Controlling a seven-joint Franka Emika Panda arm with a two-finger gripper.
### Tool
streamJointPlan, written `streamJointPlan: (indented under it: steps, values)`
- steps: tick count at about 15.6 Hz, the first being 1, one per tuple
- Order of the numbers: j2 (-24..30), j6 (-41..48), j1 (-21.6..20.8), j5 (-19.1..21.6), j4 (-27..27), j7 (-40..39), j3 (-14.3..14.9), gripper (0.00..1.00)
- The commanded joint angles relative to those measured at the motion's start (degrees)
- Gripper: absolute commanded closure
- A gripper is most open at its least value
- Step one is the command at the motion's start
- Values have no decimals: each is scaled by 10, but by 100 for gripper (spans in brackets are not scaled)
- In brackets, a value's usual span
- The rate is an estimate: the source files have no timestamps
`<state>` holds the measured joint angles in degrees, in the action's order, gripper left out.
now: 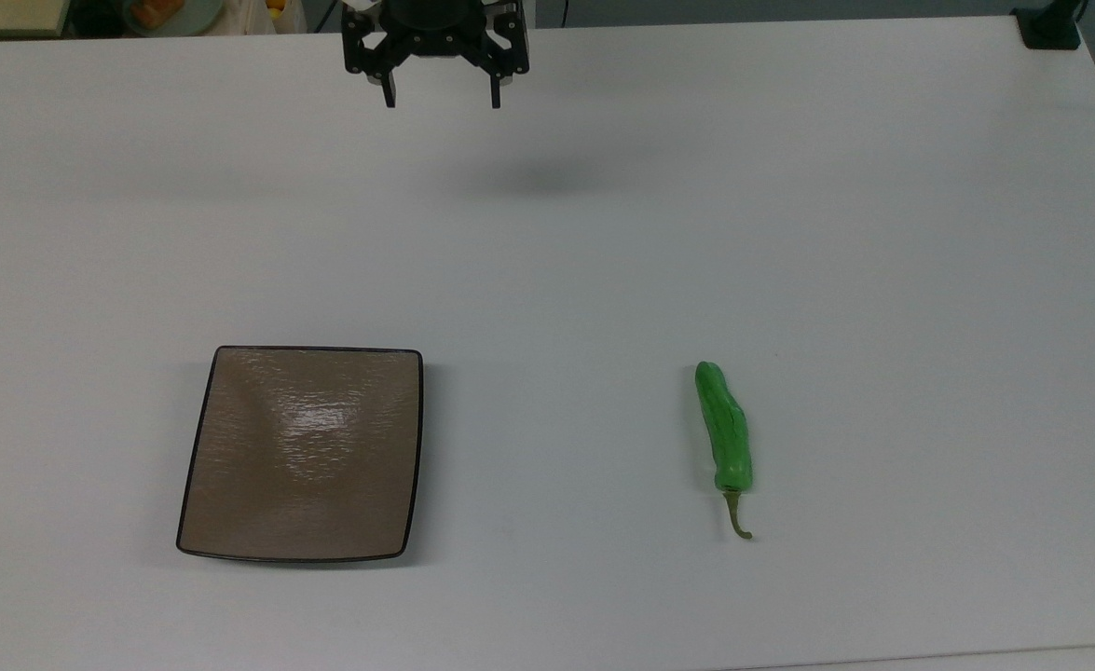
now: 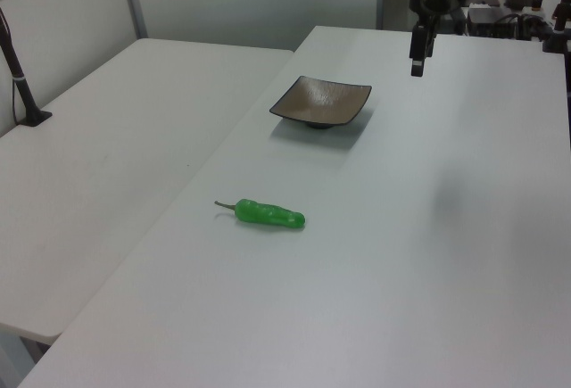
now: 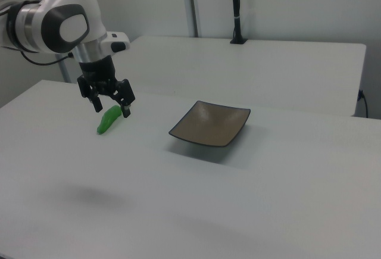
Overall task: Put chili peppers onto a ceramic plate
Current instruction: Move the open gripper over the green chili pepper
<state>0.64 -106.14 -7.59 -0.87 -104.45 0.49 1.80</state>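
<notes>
You have a white table (image 1: 603, 233) as the work surface, a second white table (image 2: 107, 156) just beside it, and a black post (image 3: 236, 9) standing on that one.

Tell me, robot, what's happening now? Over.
Pincer open, empty, high above the table. Pepper lying on table, apart from plate. Plate bare. Nothing between them.

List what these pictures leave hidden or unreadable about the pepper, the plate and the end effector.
- Green chili pepper: in the right view the end effector hangs in front of it and covers its far end.
- Ceramic plate: its underside is hidden by its own body in the left view.
- End effector: in the top view the upper frame edge cuts off everything above its body.
- Items beyond the table, at the top view's upper left: cropped and blurred, unidentifiable.
</notes>
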Motion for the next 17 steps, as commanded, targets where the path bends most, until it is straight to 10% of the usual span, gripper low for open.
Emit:
streamJointPlan:
  steps: [1,17]
  values:
    - [-28,1,-3,1,20,-14,3,0]
    - [-53,-56,-15,32,19,-4,1,0]
